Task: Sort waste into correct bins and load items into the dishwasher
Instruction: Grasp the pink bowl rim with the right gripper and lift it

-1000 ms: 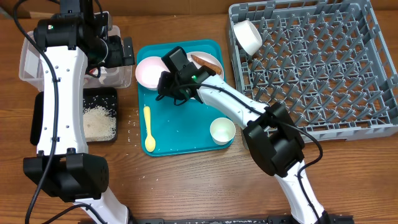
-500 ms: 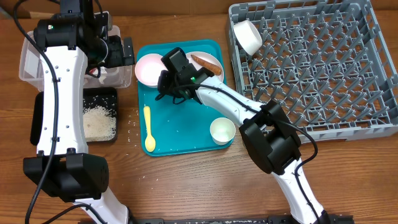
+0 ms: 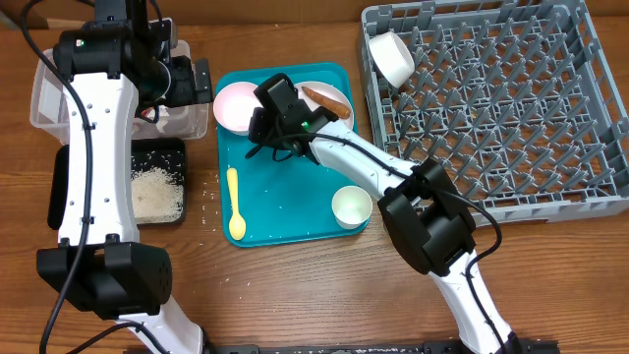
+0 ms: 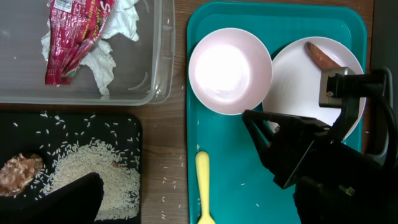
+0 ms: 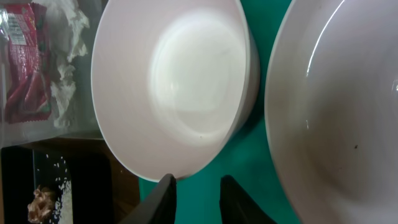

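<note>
Well to the right on the wooden table (image 3: 295, 285) stood the grey dish rack (image 3: 511, 118). A tipped bowl (image 3: 390, 57) lay on its side among the pegs in the rack's far left corner. Left of the rack lay the teal tray (image 3: 285, 206). Farther left sat the clear tub (image 4: 25, 74), with the black tray (image 4: 25, 130) just near of it.

On the teal tray's far end the white plate (image 4: 292, 74) sat to the right. The pale bowl (image 5: 180, 87) stood upright beside it on the left, the two rims close together. A small cup (image 3: 352, 206) stood upright at the tray's near right corner. The yellow spoon (image 3: 236, 205) lay lengthwise along the tray's left edge. A brown sausage (image 4: 322, 56) lay on the far part of the plate.

The crumpled paper (image 4: 81, 37), white with its red wrapper, lay inside the clear tub. On the black tray lay a heap of rice (image 4: 93, 171), and a brown food lump (image 4: 18, 173) at its left end. Stray grains dotted the table beside it.

The right gripper (image 5: 198, 198) hung low over the teal tray by the pale bowl's near rim. Its fingers were parted by a narrow gap with only tray between them. The left gripper (image 3: 201, 81) hung over the tub's right edge. Only one dark finger (image 4: 74, 199) showed clearly in its wrist view, but the gripper was fully open.
</note>
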Available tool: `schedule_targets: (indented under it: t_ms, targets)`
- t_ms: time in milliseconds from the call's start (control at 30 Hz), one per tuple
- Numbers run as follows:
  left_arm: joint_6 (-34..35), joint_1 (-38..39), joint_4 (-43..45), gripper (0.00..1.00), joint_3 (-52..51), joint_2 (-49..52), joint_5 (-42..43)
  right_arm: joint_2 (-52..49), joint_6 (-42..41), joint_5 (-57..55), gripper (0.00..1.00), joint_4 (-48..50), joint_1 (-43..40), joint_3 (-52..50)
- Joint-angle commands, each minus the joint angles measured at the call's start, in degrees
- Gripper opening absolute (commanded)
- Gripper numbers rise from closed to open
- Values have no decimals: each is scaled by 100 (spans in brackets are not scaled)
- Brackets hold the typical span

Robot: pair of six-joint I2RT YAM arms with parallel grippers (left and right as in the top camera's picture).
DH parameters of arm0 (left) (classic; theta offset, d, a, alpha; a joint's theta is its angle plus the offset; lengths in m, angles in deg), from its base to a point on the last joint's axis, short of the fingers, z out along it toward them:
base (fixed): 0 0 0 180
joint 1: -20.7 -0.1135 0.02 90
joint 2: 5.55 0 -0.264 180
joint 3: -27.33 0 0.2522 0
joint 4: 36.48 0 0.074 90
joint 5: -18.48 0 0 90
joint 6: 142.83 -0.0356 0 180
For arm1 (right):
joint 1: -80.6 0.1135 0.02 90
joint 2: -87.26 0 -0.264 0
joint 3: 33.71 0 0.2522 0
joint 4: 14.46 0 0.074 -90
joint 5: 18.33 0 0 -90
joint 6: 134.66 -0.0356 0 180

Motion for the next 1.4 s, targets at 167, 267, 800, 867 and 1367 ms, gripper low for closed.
schedule_targets:
  t_ms: [167,267,800,867,1367]
  targets:
    - [-48,7,-7,100,-26,61,2,-92,92,-415,44,149,-22,142]
    - [-48,7,-9,100,-26,61,2,-94,92,-627,45,188,-22,140]
    - [-48,7,-9,100,-26,61,2,-297,98,-616,18,262,-22,140]
    - [-48,7,-7,100,-26,61,2,-297,98,-616,12,243,-24,140]
    - [-48,7,-7,100,-26,61,2,678,831,-492,4,-334,-127,160]
